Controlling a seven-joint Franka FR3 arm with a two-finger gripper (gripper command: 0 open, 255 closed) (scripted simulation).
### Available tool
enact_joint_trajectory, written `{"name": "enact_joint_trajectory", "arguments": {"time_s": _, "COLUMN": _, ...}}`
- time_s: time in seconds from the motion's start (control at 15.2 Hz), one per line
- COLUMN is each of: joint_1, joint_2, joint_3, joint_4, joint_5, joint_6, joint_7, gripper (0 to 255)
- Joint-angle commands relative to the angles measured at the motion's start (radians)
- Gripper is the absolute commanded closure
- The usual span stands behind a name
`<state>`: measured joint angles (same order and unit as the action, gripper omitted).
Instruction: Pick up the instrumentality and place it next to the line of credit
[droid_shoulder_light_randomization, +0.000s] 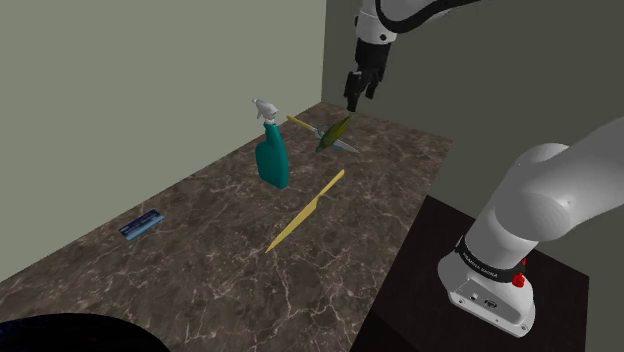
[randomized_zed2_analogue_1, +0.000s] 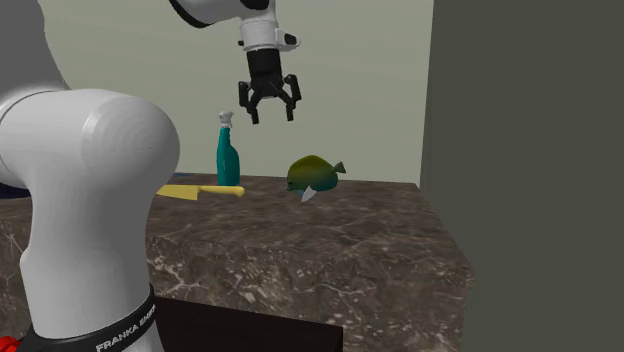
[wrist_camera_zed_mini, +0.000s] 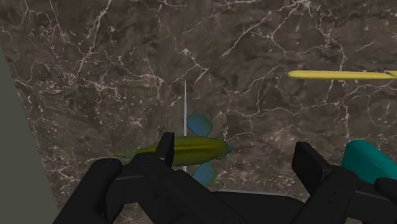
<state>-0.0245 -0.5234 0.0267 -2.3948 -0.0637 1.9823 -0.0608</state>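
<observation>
An olive-green, fish-shaped thing lies across a yellow-handled knife with a thin grey blade at the far end of the dark marble counter. My gripper hangs open well above it, holding nothing. In the wrist view the green thing lies below and between the spread fingers of the gripper, closer to one of them, with blue parts and a thin white line across it. A small blue card lies flat far off, near the counter's edge at the shoulder view's left.
A teal spray bottle stands upright close to the green thing. A long yellow knife lies mid-counter. Walls close the far end. My dark stand adjoins the counter.
</observation>
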Motion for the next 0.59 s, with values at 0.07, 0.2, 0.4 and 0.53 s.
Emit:
{"name": "enact_joint_trajectory", "arguments": {"time_s": 0.07, "joint_1": -0.012, "joint_2": 0.118, "joint_3": 0.019, "joint_4": 0.036, "joint_5": -0.04, "joint_6": 0.075, "joint_7": 0.024, "gripper": 0}}
{"name": "enact_joint_trajectory", "arguments": {"time_s": 0.2, "joint_1": -0.021, "joint_2": 0.196, "joint_3": 0.03, "joint_4": 0.062, "joint_5": -0.071, "joint_6": 0.12, "joint_7": 0.044, "gripper": 0}}
{"name": "enact_joint_trajectory", "arguments": {"time_s": 0.4, "joint_1": -0.034, "joint_2": 0.313, "joint_3": 0.046, "joint_4": 0.111, "joint_5": -0.124, "joint_6": 0.177, "joint_7": 0.08, "gripper": 0}}
{"name": "enact_joint_trajectory", "arguments": {"time_s": 0.53, "joint_1": -0.042, "joint_2": 0.393, "joint_3": 0.053, "joint_4": 0.151, "joint_5": -0.165, "joint_6": 0.208, "joint_7": 0.106, "gripper": 0}}
